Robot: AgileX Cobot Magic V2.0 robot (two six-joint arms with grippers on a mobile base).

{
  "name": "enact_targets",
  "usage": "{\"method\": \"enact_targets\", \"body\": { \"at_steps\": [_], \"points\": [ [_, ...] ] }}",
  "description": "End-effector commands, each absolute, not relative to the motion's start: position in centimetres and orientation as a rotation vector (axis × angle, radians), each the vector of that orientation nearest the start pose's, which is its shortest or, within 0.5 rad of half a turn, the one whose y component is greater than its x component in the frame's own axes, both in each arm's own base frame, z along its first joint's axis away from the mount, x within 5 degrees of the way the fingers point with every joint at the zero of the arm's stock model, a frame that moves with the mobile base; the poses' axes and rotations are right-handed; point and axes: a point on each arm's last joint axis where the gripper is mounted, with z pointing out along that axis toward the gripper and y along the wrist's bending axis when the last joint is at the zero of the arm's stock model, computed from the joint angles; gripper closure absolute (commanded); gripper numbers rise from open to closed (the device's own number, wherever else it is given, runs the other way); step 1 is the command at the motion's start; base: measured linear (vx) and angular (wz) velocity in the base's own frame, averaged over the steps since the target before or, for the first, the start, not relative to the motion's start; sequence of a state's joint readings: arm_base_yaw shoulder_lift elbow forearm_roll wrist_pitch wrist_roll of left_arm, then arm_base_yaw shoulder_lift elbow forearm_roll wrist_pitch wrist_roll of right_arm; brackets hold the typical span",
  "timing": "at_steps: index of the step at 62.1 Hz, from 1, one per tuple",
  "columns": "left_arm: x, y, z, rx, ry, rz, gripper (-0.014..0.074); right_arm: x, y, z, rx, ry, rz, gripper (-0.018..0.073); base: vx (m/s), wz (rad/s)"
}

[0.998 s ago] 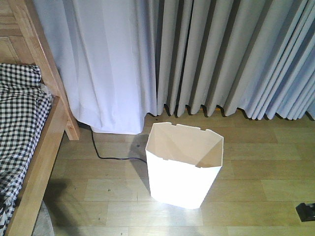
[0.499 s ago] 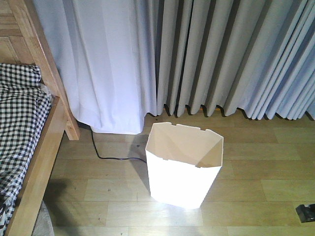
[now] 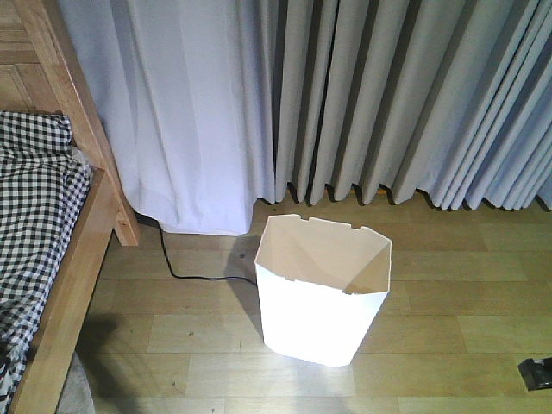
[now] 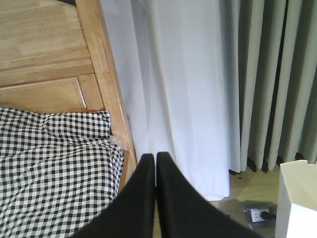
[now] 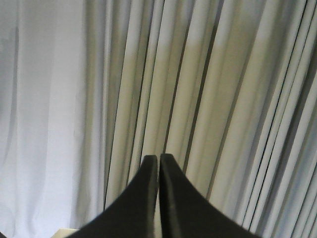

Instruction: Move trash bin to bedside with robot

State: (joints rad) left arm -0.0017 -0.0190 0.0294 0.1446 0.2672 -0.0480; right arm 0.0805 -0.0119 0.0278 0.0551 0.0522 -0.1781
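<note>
The white trash bin [image 3: 321, 293] stands upright on the wooden floor in front of the curtains, its cream inside empty. Its corner also shows at the right edge of the left wrist view [image 4: 299, 198]. The bed [image 3: 73, 259], with light wooden frame and black-and-white checkered bedding [image 3: 30, 216], is at the left, about a bin's width from the bin. My left gripper [image 4: 155, 157] is shut and empty, pointing at the bed frame's end and the white curtain. My right gripper [image 5: 158, 158] is shut and empty, facing the curtains. Neither touches the bin.
Grey and white curtains [image 3: 345, 95] hang behind the bin. A black cable [image 3: 194, 274] runs across the floor between bed and bin. A floor socket [image 4: 257, 215] lies near the curtain. A small black object [image 3: 536, 371] sits at the lower right.
The view has not shifted; the black object at the lower right sits a little nearer the frame edge. The bin has not moved relative to the bed.
</note>
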Motion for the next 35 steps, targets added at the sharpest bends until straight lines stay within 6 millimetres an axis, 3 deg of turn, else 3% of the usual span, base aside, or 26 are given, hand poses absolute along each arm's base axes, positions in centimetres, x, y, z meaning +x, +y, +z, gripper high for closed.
{"method": "enact_targets", "body": {
  "at_steps": [1, 35],
  "points": [
    [5.59, 0.2, 17.76, 0.056, 1.706, 0.078, 0.0602, 5.6, 0.45, 20.13, -0.156, 1.471, -0.04, 0.057, 0.0, 0.0],
    [5.59, 0.2, 17.76, 0.056, 1.706, 0.078, 0.0602, 5.6, 0.45, 20.12, -0.156, 1.472, -0.04, 0.057, 0.0, 0.0]
  ]
}}
